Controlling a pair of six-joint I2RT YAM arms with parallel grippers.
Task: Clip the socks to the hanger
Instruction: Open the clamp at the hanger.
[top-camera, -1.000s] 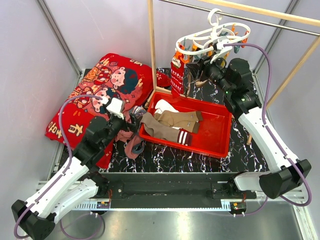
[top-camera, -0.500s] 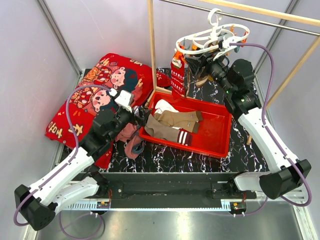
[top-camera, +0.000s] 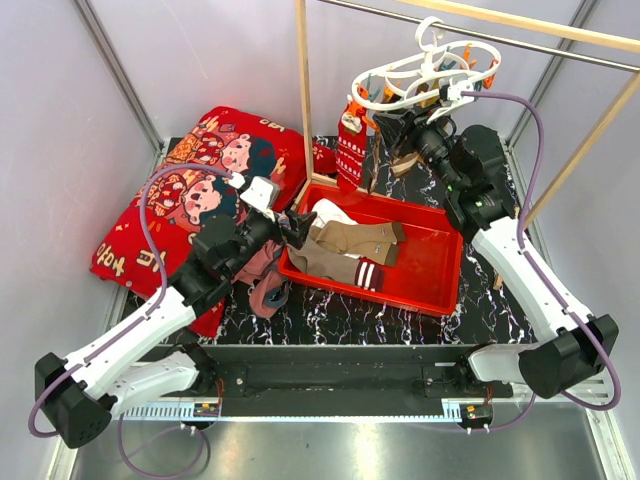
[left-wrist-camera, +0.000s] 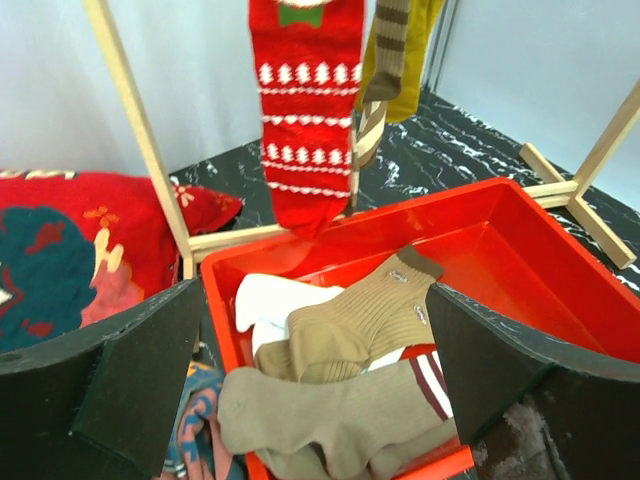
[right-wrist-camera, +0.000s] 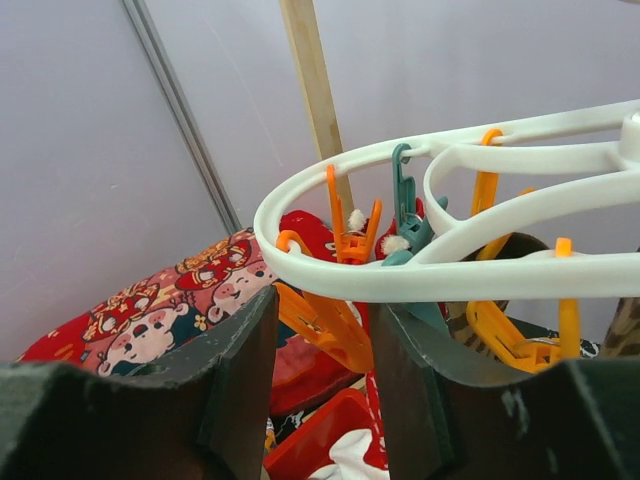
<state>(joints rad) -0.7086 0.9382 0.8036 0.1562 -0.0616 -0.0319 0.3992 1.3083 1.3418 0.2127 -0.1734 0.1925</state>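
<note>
Left hand (top-camera: 298, 228) hovers, fingers spread wide and empty, above the red plastic tray (top-camera: 432, 262) on my black marbled tabletop (top-camera: 330, 305), with pale grey walls (top-camera: 200, 60) around it. Taupe-brown ankle socks (top-camera: 335, 262) lie in the tray, lengthwise left to right, striped cuffs toward the right edge. My right hand (right-wrist-camera: 322, 305), fingers narrowly parted, sits just under the white oval plastic hanger (right-wrist-camera: 450, 280). It hangs roughly level over the far edge, toward the right corner, its long axis left-right.

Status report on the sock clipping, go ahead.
Left pincer open, empty, over brown socks in red tray. Right pincer part shut on orange clip, up by hanger. Red patterned sock already hangs from hanger. Nothing seen blocking the tray.
</note>
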